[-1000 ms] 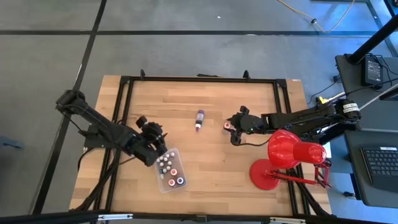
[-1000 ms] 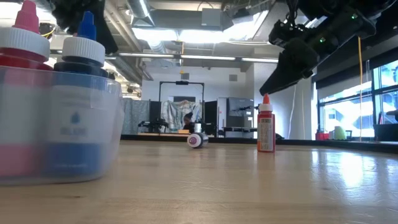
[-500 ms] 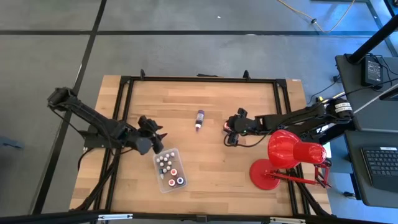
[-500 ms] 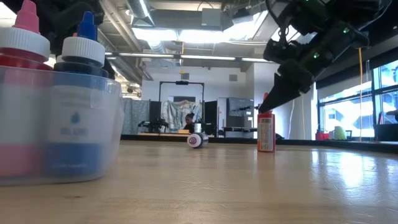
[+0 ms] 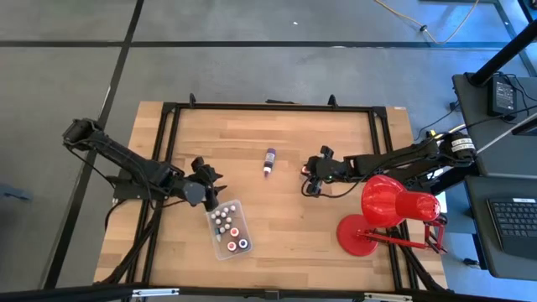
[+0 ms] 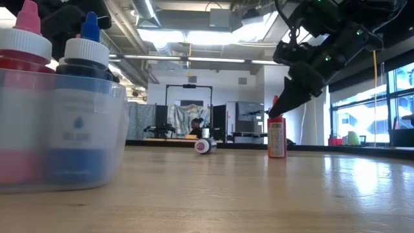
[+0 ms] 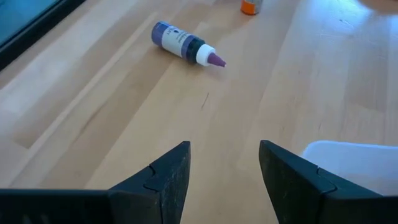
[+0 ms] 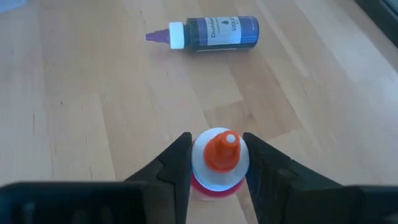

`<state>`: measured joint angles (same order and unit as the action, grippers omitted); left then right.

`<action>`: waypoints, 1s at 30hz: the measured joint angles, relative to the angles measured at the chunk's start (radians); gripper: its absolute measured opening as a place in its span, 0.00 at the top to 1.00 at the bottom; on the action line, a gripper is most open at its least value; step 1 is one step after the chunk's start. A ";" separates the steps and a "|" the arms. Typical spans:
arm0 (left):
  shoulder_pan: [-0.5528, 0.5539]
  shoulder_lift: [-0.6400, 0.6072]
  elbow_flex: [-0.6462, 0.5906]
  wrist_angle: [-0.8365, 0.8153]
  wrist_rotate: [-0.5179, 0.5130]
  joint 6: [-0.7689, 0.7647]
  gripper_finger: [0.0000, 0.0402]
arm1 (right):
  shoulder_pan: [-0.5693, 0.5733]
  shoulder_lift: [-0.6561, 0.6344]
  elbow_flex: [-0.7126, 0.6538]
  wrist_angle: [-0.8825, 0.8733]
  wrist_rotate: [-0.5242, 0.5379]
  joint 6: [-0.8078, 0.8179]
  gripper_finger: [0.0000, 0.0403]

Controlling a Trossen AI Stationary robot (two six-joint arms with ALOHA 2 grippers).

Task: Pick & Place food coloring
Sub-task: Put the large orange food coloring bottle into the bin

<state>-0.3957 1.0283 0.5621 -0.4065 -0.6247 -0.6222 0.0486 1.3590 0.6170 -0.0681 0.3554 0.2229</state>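
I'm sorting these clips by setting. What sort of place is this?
Probably a robotics lab or workshop, not a home. A wooden table in a black metal frame stands on a bare grey floor. The low view shows exposed ceiling ducts and another framed rig at the back.

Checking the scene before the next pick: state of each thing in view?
Orange-capped bottle: upright on the table, between the right pincer's fingers.
Violet bottle: lying on its side, untouched.
Clear tray: on the table, several bottles standing in it.
Right pincer: closed around the orange-capped bottle's cap.
Left pincer: open, empty, beside the tray.
Red desk lamp: standing at the table's right edge.
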 joint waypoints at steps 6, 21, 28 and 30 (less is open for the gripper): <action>-0.001 0.000 0.000 0.000 -0.004 0.000 0.53 | 0.000 0.002 0.024 0.081 -0.044 0.008 0.69; -0.001 0.001 0.000 0.000 -0.007 0.018 0.54 | -0.030 0.184 0.340 0.362 -0.273 -0.212 0.69; -0.001 0.001 0.000 -0.007 0.069 0.015 0.54 | -0.059 0.440 0.647 0.149 -0.337 -0.272 0.69; -0.001 0.001 0.000 -0.008 0.117 0.015 0.54 | -0.063 0.515 0.709 0.109 -0.361 -0.285 0.69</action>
<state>-0.3965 1.0294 0.5621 -0.4148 -0.5074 -0.6067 -0.0142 1.8743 1.3259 0.0414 -0.0051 -0.0622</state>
